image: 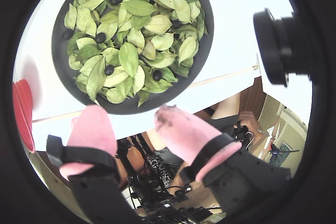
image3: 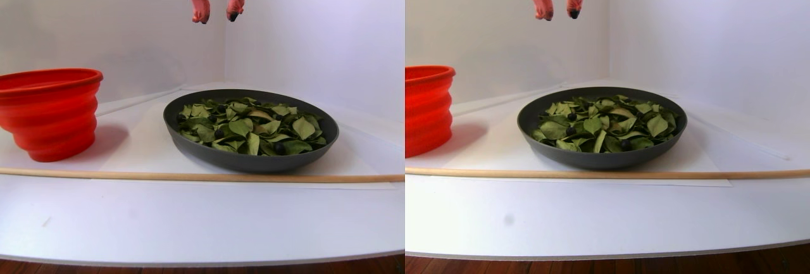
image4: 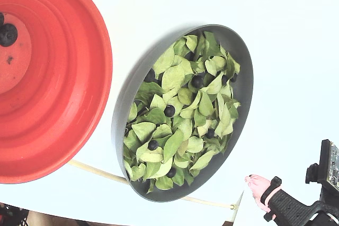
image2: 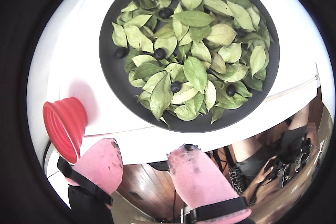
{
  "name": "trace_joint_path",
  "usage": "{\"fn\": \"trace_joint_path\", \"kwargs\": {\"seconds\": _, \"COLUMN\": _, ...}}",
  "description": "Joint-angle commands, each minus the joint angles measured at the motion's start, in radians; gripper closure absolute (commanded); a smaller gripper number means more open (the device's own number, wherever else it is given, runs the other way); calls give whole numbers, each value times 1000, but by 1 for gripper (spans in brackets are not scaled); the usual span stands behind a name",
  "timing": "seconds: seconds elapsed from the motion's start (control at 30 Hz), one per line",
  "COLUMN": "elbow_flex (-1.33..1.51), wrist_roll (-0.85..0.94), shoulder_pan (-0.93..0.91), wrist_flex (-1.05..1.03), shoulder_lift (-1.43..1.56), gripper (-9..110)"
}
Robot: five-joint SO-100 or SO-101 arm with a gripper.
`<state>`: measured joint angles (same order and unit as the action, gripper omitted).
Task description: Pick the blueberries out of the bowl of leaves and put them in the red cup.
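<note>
**Hovering high above the leafy bowl, claw empty**

Hanging at the top of the stereo pair view, the gripper sits well above the table, its two pink-padded fingers parted by a modest gap with nothing between them. Both wrist views confirm this: the pads stand apart, tips stained dark, and only the table edge and the room's floor show in the gap.

The bowl lies directly below and a little forward of the claw, well apart from it. In a wrist view the bowl fills the upper part of the picture, beyond the fingertips. Green leaves cover its inside, and blueberries lie scattered among them, several half tucked under leaf edges. One berry lies near the bowl's side closest to the fingers; another lies against the bare grey wall on the left of that view.

The red cup stands on the table to the left of the bowl in the stereo pair view, near it but not touching. In the fixed view the cup shows a dark berry resting on its pale bottom. A thin wooden rod lies across the table just in front of bowl and cup.
</note>
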<state>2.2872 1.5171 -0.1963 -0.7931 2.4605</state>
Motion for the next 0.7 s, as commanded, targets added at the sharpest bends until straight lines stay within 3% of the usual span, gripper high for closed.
{"fn": "trace_joint_path", "kwargs": {"seconds": 0.0, "elbow_flex": -75, "wrist_roll": 44, "shoulder_pan": -20, "wrist_flex": -2, "shoulder_lift": 52, "gripper": 84}}
{"fn": "trace_joint_path", "kwargs": {"seconds": 0.67, "elbow_flex": 15, "wrist_roll": 95, "shoulder_pan": 34, "wrist_flex": 198, "shoulder_lift": -94, "gripper": 85}}
